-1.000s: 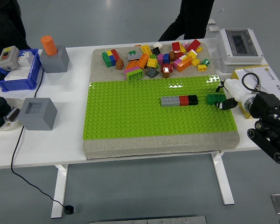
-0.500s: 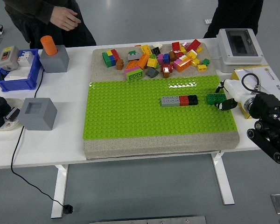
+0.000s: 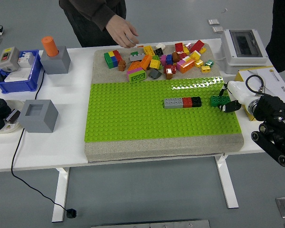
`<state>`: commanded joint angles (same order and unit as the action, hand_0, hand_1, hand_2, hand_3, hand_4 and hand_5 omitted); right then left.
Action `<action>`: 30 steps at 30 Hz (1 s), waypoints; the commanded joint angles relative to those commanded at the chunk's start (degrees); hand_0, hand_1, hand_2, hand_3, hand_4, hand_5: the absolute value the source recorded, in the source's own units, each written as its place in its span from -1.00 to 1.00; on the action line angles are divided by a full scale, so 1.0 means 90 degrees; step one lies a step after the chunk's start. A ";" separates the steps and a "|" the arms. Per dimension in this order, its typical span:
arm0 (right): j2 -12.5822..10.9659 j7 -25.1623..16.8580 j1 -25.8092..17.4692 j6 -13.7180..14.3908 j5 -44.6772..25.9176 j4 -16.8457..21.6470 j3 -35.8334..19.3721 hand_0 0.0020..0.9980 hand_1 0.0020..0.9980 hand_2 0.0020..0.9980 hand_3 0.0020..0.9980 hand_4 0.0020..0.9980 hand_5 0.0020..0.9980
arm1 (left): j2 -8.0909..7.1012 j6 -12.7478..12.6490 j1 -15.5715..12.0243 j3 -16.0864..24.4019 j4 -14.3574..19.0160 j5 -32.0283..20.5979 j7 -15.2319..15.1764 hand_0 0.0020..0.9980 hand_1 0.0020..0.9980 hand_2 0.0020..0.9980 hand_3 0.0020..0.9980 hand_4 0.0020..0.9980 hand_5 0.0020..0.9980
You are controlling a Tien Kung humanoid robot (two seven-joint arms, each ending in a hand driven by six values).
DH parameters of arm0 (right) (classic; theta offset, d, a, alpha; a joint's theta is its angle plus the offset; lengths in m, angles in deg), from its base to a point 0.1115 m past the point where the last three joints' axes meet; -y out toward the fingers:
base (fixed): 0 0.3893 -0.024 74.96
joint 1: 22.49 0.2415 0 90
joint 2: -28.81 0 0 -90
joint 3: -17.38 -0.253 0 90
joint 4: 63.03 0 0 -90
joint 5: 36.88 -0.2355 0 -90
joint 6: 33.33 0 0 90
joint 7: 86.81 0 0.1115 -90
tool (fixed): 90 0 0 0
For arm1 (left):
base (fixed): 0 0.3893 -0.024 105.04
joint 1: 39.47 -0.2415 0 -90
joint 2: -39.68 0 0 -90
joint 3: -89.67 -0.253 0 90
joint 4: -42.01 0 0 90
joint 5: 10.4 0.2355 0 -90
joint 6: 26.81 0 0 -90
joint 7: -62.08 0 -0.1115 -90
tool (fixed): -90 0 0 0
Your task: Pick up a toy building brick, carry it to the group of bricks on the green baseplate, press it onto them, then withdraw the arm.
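Reaching in from the right edge, the robot hand [image 3: 229, 99] pinches a green brick [image 3: 220, 100] at the right end of the green baseplate [image 3: 133, 114], its fingertips partly hiding the brick's right end. The brick lies flat, long axis left-right, just right of the grey-red-black row [image 3: 182, 102]. A person's hand [image 3: 125, 35] hovers over the loose bricks [image 3: 156, 59] at the worktop's far side.

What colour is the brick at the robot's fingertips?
Green brick, at the right hand, clearest in the head view.

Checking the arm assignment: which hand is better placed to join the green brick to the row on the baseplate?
Right. The right hand is at the green brick, just right of the grey, red and black row. No left arm is in view.
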<state>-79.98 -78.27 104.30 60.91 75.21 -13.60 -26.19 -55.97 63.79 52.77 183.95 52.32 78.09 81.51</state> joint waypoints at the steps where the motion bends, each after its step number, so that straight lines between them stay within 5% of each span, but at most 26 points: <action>1: 0.0000 -0.0002 -0.0001 0.0003 -0.0003 0.0000 0.0003 0.51 0.45 0.53 0.08 0.45 -0.53 | 0.0001 0.0000 -0.0001 0.0000 0.0000 0.0001 0.0000 0.57 0.56 0.45 -0.12 1.00 0.67; 19: -0.0022 -0.0026 -0.0010 0.0049 -0.0008 0.0062 0.0074 0.50 0.45 0.52 0.06 0.44 -0.48 | 0.0019 0.0000 -0.0012 0.0026 0.0000 0.0022 0.0009 0.57 0.56 0.45 -0.12 1.00 0.66; 30: -0.0121 0.0035 -0.0004 0.0055 0.0138 0.0695 0.0136 0.51 0.45 0.52 0.07 0.36 -0.48 | 0.0030 -0.0012 -0.0032 0.0014 0.0000 -0.0009 0.0016 0.57 0.56 0.45 -0.12 1.00 0.66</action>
<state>-81.07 -77.96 104.27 61.41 76.46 -7.35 -24.96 -55.70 63.68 52.48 184.07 52.32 78.01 81.65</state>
